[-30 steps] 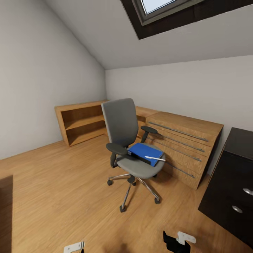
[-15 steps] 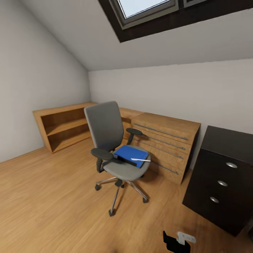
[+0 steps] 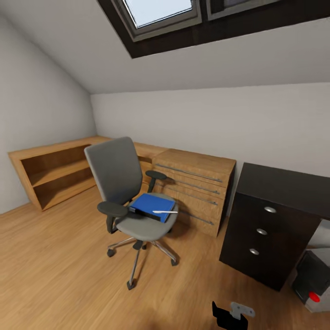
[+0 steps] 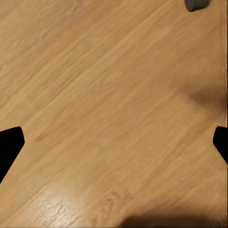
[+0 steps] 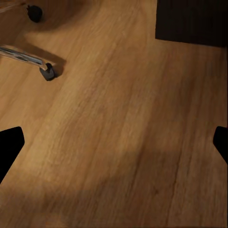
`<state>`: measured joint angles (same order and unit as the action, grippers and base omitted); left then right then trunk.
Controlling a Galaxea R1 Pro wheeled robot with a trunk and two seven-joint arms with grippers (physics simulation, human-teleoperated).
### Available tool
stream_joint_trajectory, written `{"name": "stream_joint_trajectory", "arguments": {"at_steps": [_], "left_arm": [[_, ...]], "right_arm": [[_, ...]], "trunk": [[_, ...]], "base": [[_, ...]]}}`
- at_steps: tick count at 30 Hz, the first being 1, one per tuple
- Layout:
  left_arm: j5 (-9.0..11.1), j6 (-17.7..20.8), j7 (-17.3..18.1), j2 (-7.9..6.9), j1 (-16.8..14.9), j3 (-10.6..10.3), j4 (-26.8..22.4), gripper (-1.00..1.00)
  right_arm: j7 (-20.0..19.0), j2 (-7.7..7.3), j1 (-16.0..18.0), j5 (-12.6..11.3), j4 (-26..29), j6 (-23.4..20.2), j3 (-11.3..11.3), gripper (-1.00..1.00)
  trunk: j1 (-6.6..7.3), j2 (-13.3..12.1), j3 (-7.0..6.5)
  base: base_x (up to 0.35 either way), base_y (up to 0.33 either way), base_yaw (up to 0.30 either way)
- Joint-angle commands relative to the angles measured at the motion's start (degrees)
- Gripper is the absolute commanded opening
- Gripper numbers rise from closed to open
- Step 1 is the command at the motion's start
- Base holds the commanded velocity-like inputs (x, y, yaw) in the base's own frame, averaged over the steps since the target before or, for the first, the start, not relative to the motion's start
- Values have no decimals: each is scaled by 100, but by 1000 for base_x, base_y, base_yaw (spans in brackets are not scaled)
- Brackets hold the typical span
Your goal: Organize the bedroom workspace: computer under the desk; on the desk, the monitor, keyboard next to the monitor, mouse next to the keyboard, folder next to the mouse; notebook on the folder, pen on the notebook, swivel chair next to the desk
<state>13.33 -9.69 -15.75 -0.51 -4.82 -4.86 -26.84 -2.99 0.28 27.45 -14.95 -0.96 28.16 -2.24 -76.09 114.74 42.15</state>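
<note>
Head view: the swivel chair (image 3: 126,201) stands out on the wood floor (image 3: 55,266), well apart from the desk (image 3: 275,215), whose glossy black top and dark drawers with silver knobs occupy the right of the room. The blue folder (image 3: 151,206) lies on the chair's grey seat with the pen (image 3: 165,211) resting across its near corner, so neither has been moved to the desk. The computer (image 3: 314,279), a light grey tower with a red dot, sits on the floor just beside the drawer unit; whether it counts as under the desk is hard to judge, as it is cut off at the edge of the view. A low light-wood chest (image 3: 195,188) and open shelf (image 3: 52,176) line the far wall behind the chair. The right gripper (image 3: 231,314) pokes in at the bottom edge, carrying nothing.

Left wrist view: the left gripper (image 4: 114,142) hangs over bare floor, its dark fingertips (image 4: 9,147) spread wide apart with nothing between them.

Right wrist view: dark fingertips (image 5: 9,147) likewise spread wide and empty over the floor, with a chrome chair leg and caster (image 5: 47,71) and the desk's dark base (image 5: 190,21) beyond.

Judged from this, nearly every step is outstanding: folder, pen and chair are unplaced.
</note>
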Motion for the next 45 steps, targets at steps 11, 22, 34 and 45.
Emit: {"name": "stream_joint_trajectory", "arguments": {"at_steps": [11,22,34,45], "left_arm": [[58,-57,-53,12,-2,-50,30,100],[16,-58,-86,112,-2,-58,29,100],[11,-30,-58,121,-2,-67,30,100],[20,-13,-28,122,-2,-69,141,100]], "right_arm": [[-35,38,5,-23,-16,20,8,100],[-35,65,6,27,-10,14,14,100],[-27,69,6,39,-10,20,20,100],[-27,85,6,261,-15,17,25,100]], "trunk": [[243,-440,-192],[485,-881,-390],[748,-1362,-595],[990,-1804,-747]], "base": [[0,0,-297],[-201,-183,-293],[-159,-193,-260],[-6,-9,-231]]}}
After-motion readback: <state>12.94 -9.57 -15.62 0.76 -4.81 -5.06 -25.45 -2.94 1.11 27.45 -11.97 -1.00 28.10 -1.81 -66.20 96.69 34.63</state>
